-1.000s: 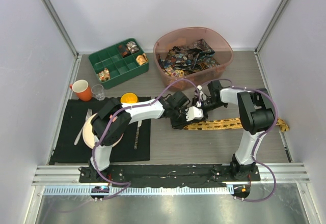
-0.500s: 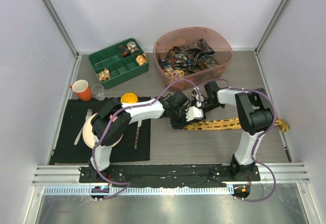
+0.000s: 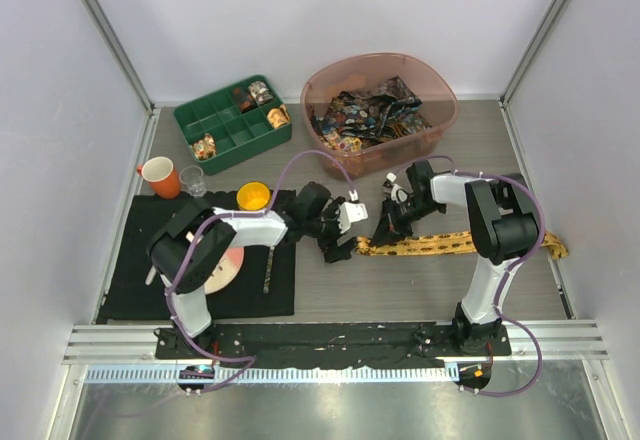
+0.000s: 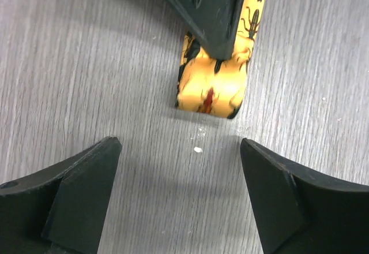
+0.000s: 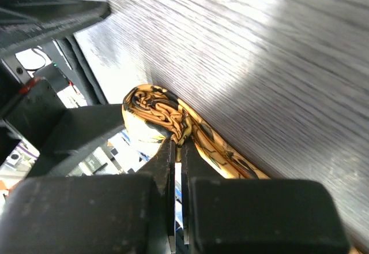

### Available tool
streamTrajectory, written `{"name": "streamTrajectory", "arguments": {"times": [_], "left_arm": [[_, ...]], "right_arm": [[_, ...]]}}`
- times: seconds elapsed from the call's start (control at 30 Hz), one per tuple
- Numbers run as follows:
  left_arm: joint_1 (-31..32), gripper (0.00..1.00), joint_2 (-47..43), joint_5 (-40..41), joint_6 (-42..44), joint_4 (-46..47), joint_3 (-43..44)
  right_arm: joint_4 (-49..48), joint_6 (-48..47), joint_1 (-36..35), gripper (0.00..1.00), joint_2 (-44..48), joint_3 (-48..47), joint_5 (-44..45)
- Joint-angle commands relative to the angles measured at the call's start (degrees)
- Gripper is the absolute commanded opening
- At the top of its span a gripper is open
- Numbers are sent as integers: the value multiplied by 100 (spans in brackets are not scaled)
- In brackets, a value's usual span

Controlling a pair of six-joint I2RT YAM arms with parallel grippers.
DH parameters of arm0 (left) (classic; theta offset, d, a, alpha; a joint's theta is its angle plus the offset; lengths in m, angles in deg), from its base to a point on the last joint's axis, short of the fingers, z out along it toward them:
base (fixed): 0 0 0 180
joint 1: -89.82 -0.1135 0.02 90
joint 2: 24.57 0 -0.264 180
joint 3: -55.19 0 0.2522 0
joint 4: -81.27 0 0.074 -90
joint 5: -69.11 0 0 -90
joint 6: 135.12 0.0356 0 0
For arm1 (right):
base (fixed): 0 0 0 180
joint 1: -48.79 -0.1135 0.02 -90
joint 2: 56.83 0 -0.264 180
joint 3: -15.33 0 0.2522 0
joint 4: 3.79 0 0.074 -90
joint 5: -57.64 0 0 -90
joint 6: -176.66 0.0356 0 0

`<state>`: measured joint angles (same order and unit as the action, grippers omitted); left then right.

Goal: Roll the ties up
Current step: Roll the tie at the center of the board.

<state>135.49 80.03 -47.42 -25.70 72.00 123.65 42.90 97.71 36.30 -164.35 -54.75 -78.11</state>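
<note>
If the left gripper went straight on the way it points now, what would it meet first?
Most likely the folded end of the yellow tie, straight ahead of the open left gripper. The right gripper is shut on it just behind; depth is unclear.

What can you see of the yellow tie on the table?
The yellow tie is a long, narrow fabric strip, yellow-orange with small dark insect-like marks. It lies flat on the wood-grain table, running left to right, partly hidden by the right arm. Its left end is curled into a small loop, and the right gripper has its jaws shut on that fold. The left gripper, jaws wide open, sits just short of the loop, not touching it.
</note>
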Motion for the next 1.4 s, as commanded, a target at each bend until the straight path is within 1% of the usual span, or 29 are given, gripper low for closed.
{"name": "streamTrajectory", "arguments": {"times": [0.0, 0.13, 0.3, 0.37, 0.47, 0.5, 0.6, 0.67, 0.7, 0.8, 1.07, 1.13, 1.17, 1.23, 1.27, 1.33, 1.37], "left_arm": [[-102, 90, -45, -423, -526, 1737, -688], [-102, 90, 227, -748, -816, 2738, -741], [-102, 87, 816, -1021, -966, 3461, -592], [-93, 85, 992, -1266, -1037, 3681, -566], [-23, 81, 1176, -1504, -1019, 3839, -539], [12, 77, 1212, -1522, -976, 3866, -574], [100, 73, 1282, -1566, -914, 3893, -636], [117, 74, 1291, -1584, -940, 3901, -688], [144, 78, 1300, -1619, -940, 3901, -715], [197, 82, 1379, -1646, -931, 3945, -785], [249, 78, 1608, -1558, -1072, 4139, -908], [258, 70, 1625, -1322, -1124, 4121, -891], [258, 61, 1651, -1268, -1133, 4086, -864], [258, 52, 1617, -1198, -1055, 3999, -873], [249, 44, 1530, -1119, -1019, 3937, -925], [258, 37, 1415, -1039, -784, 3744, -978], [249, 32, 1310, -987, -712, 3552, -1039]], "right_arm": [[311, -490, 27, 1, -163, 86, 1420], [355, -463, 27, 1, -242, 42, 1727], [425, -375, 27, 0, -383, -20, 2088], [443, -367, 36, 1, -409, -37, 2158], [460, -384, 36, 1, -453, -73, 2150], [469, -384, 36, 1, -454, -73, 2115], [451, -393, 36, 1, -489, -108, 2071], [443, -376, 45, 1, -515, -117, 2071], [425, -375, 45, 1, -524, -117, 2053], [425, -340, 36, 1, -568, -108, 2071], [381, -340, 36, 1, -515, -90, 2071], [381, -340, 36, 1, -533, -108, 1992], [372, -349, 36, 1, -533, -117, 1983], [346, -331, 28, 1, -498, -125, 1913], [320, -331, 27, 1, -489, -134, 1852], [284, -314, 27, 1, -428, -152, 1755], [276, -296, 36, 1, -392, -152, 1659]]}}
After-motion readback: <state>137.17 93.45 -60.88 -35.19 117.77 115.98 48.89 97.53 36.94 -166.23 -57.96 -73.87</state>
